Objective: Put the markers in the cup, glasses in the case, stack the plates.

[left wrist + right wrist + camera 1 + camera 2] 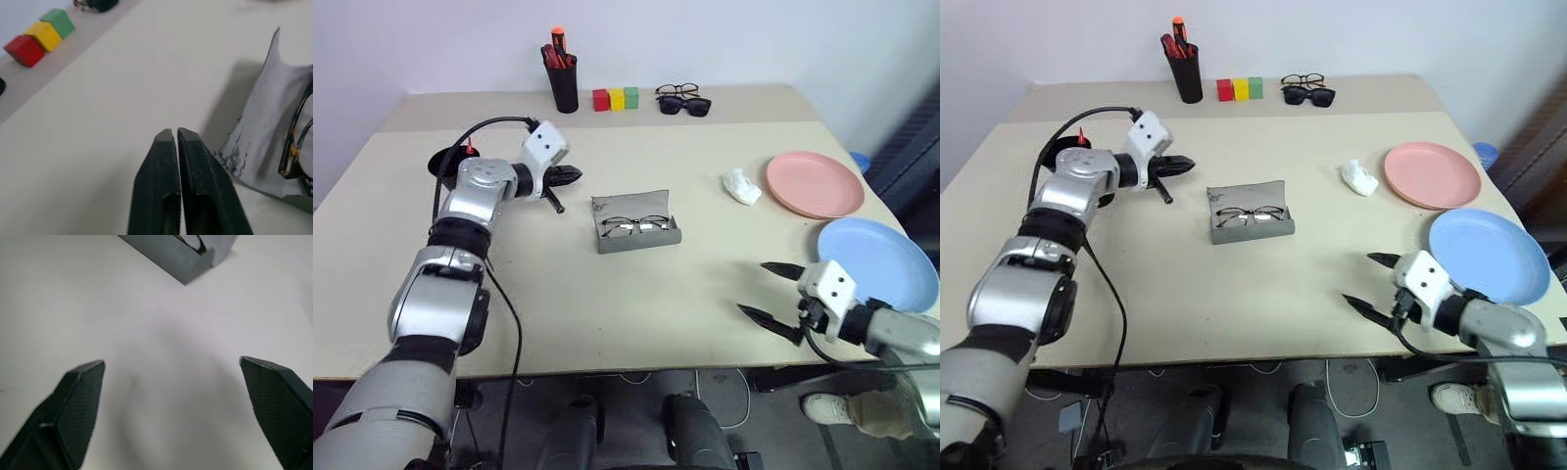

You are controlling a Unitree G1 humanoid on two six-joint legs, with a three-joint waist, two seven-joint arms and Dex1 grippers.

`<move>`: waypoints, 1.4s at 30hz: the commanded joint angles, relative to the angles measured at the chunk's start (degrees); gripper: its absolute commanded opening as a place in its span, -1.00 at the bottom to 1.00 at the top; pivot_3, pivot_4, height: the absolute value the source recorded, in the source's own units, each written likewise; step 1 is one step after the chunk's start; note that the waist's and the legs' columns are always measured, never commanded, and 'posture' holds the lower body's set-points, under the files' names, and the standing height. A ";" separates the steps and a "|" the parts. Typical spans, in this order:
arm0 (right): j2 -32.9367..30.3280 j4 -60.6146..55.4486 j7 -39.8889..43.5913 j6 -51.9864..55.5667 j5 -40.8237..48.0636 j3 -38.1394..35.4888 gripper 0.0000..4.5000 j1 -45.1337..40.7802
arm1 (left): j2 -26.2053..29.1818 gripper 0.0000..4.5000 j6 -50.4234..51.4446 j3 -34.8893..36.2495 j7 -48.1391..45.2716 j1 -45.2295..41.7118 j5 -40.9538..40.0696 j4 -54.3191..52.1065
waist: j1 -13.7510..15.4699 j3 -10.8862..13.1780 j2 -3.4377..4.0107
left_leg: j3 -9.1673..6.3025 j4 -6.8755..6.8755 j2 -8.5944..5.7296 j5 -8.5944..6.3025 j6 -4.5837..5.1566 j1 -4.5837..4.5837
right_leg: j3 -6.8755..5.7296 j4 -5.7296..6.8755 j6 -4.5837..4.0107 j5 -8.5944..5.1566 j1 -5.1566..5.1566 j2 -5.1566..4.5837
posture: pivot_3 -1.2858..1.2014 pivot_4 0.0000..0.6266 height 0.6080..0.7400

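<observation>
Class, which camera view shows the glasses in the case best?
The left eye view: the glasses lie whole inside the open case. The right eye view matches. The left wrist view catches one frame edge; the right wrist view a sliver.

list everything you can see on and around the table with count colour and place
case: one, grey, lid open, table centre
glasses: one, dark wire frame, inside the case
plates: two, pink and light blue, apart on the right side
cup: one, black, far left, red marker tip sticking out
pen pot: one, black, red-and-orange pens, back edge
blocks: three, red, yellow, green, in a row at the back
spare glasses: two, dark, back
white scrap: one, left of pink plate
left claw: shut, empty, left of case
right claw: open, empty, near front edge
</observation>
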 commanded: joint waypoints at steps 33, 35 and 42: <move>3.19 -10.27 -10.53 2.49 9.29 -2.18 1.00 -2.85 | -8.09 -0.99 -5.45 -1.99 16.25 -9.45 16.07 14.71 | 0.19 0.12 -0.25 | -0.03 0.12 -0.04 -0.03 0.05 -0.08 | -0.06 -0.01 0.22 0.03 0.03 -0.03 | 0.03 -0.52 1.00; 3.18 -10.06 -10.77 2.44 9.17 -1.75 1.00 -3.24 | -8.96 -0.99 -5.30 -1.40 15.16 -9.56 15.65 14.75 | 0.23 0.12 -0.25 | -0.03 0.15 -0.04 -0.03 0.05 -0.08 | -0.06 0.00 0.23 0.03 0.05 -0.03 | 0.03 -0.52 1.00; 3.66 -9.42 -11.04 0.94 8.48 -1.41 1.00 -2.13 | -11.77 -0.99 -1.72 2.21 -1.02 -8.79 11.63 14.49 | 0.13 0.12 -0.23 | -0.03 0.28 -0.05 -0.04 0.07 -0.08 | -0.07 0.05 0.23 0.04 0.09 -0.03 | 0.03 -0.52 1.00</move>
